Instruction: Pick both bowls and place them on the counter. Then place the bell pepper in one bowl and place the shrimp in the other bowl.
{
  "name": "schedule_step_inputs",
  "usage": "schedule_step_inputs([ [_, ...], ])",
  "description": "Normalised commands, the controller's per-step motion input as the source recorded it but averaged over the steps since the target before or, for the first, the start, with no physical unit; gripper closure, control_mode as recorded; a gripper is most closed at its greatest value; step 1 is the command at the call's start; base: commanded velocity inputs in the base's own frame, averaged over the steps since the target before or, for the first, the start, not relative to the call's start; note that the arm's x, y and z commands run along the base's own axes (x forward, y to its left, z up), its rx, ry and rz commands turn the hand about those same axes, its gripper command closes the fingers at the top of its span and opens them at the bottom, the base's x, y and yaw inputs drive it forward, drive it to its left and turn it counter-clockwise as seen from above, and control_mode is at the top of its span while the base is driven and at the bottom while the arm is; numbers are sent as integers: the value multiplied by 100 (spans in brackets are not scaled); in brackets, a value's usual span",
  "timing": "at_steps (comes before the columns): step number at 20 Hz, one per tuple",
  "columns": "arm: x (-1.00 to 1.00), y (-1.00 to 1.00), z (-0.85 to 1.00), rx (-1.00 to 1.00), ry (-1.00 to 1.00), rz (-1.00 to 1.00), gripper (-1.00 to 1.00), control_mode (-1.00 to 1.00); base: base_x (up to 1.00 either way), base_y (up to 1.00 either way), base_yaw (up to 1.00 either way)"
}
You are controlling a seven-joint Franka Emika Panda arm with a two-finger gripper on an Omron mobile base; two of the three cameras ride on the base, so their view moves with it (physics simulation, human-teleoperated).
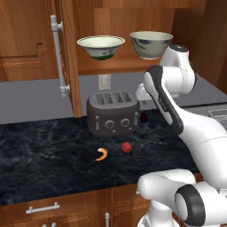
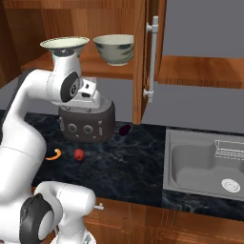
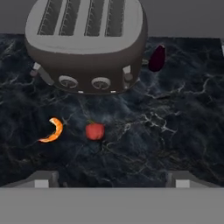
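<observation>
Both bowls sit side by side on the open cupboard shelf above the worktop, the wider shallow bowl [image 1: 101, 46] to the left and the deeper bowl [image 1: 150, 43] to the right, close together but apart, each upright on its foot. Neither has come down yet, so I judge the task is at its very start: I have to fetch them before the food can go anywhere. Below them, on the black counter [image 1: 44, 150], the shrimp [image 1: 102, 154] lies on the near side, with the bell pepper [image 1: 127, 147] just to its right, the two near each other but not touching, both loose on the bare stone in front of the toaster [image 1: 113, 112]. They lie out in the open, I take it, so I can reach them from above once the bowls are set down. A small dark purple piece [image 3: 157, 57] rests at the toaster's far right corner; it is no part of my job. My pincer [image 3: 112, 180] hangs above the counter looking down on the toaster and the food, its jaws spread wide and holding nothing. The cupboard door [image 1: 66, 53] stands swung open at the left of the shelf, leaving the bowls reachable from the front; the sink [image 2: 205, 164] is well off to the right.
</observation>
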Motion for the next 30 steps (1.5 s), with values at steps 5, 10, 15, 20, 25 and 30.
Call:
schedule_step_inputs([
  [5,0,17,19,-24,-16,14,-100,-100,0,0,0],
  [10,0,7,42,-31,-8,11,-100,-100,0,0,0],
  [15,0,1,46,-27,0,5,-100,-100,0,0,0],
  [20,7,-10,32,-25,0,4,-100,-100,0,0,0],
  [25,24,-19,29,-22,0,7,-100,-100,0,0,0],
  [30,18,-29,0,-5,0,9,-100,-100,0,0,0],
])
